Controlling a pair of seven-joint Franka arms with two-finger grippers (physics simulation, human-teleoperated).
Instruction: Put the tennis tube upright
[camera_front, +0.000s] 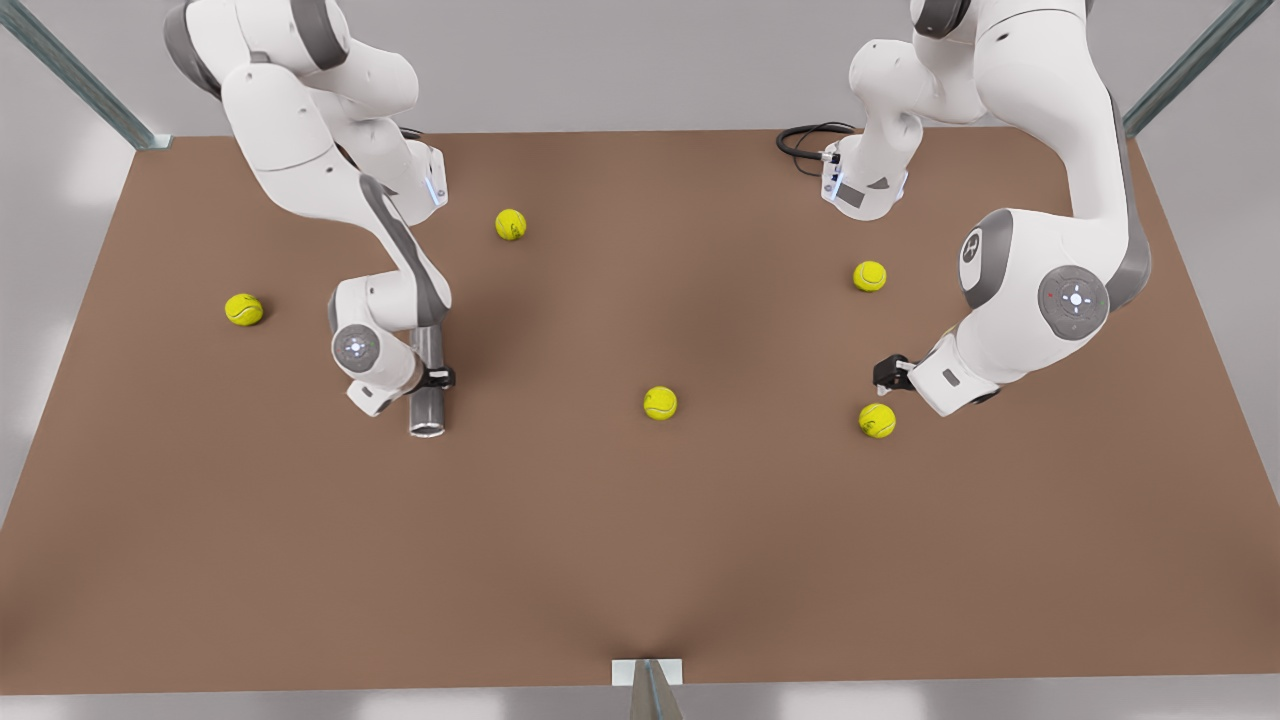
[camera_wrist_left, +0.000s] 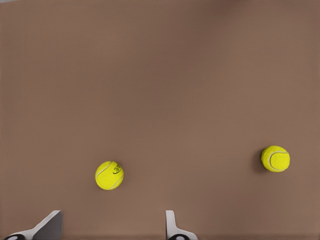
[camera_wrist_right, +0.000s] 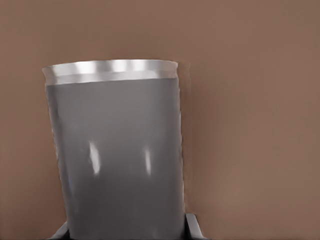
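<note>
The tennis tube is showing as a slim dark-grey cylinder with a silvery rim, lying on the brown table toward the front view's left, its long axis running front to back and the rimmed open end pointing at the table's near edge; no writing is readable on it. The right gripper is pinching the tube at mid-length, a finger pressing each side. The left gripper is hanging with fingers spread at the front view's right, just beside a tennis ball.

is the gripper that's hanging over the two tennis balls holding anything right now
No: the left gripper hangs open above the table, its fingers spread with bare tabletop between them.
</note>
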